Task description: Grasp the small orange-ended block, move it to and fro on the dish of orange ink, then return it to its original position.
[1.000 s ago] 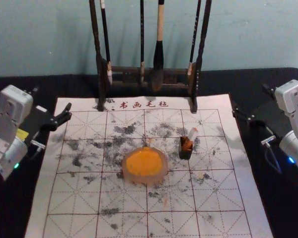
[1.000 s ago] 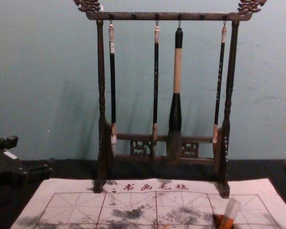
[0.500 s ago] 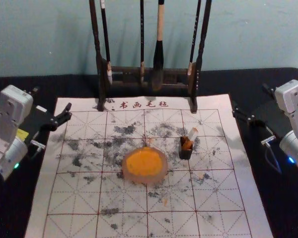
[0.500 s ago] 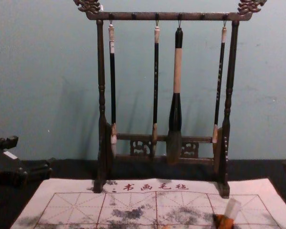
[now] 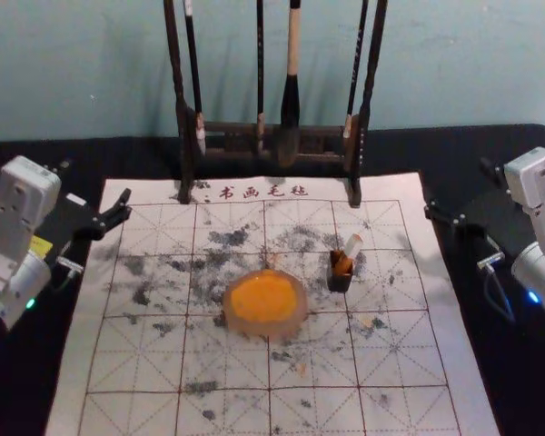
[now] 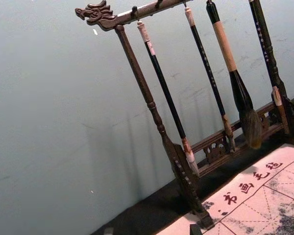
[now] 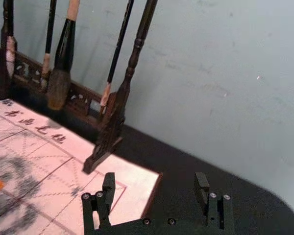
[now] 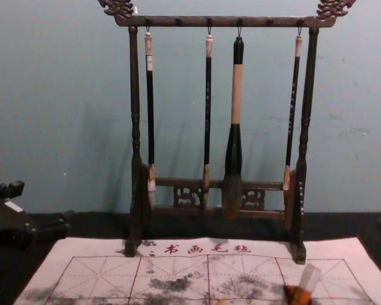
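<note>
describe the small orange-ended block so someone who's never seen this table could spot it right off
From the dark brush rack, come forward over the white mat to the small black holder, on the robot's right of the ink dish. The block leans out of it, pale on top and orange below, while the dish lies flat and the brushes hang from the rack.

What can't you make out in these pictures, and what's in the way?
Block: lower end, hidden inside the black holder, head view.
Rack: top, cut off by the head view's upper edge.
Left gripper: most of its jaws, cut off by the left wrist view's lower edge.
Rightmost brush: handle lettering, too small to read, chest view.
</note>
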Controlling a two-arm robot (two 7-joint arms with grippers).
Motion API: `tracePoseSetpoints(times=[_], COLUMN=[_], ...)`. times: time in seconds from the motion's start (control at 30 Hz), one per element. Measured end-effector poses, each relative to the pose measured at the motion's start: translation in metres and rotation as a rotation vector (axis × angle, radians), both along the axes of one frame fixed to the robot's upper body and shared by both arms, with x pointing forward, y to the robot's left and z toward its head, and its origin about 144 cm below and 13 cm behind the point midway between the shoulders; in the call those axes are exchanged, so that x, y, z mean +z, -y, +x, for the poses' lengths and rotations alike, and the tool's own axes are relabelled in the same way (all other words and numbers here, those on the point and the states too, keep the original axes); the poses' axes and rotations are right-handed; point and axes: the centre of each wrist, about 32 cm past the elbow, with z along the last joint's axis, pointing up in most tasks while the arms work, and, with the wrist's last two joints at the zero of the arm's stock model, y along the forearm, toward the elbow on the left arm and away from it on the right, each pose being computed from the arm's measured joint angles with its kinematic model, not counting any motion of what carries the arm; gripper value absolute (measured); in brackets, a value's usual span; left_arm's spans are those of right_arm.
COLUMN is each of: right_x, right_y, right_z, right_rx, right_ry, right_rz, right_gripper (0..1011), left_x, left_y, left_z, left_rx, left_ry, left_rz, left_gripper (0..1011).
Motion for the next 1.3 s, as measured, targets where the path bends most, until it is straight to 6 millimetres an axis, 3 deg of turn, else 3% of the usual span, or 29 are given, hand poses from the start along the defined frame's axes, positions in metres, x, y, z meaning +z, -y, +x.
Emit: tracePoseSetpoints(times=[0.63, 0.9, 1.3], right_x=[0.011, 0.017, 0.022], right_y=[-0.027, -0.054, -0.088], right_z=[-0.043, -0.043, -0.026], right_rx=[0.144, 0.192, 0.082], right_ry=[-0.366, -0.443, -0.494], right_rz=[0.244, 0.379, 0.481], right_gripper=[1002, 1000, 1000], left_x=[0.000, 0.000, 0.000], left_y=[0.000, 0.000, 0.000], left_z=[0.000, 0.000, 0.000], left_rx=[0.000, 0.000, 0.000], left_ry=[0.000, 0.000, 0.000], left_rz=[0.000, 0.000, 0.000], left_gripper=[1001, 1001, 1001])
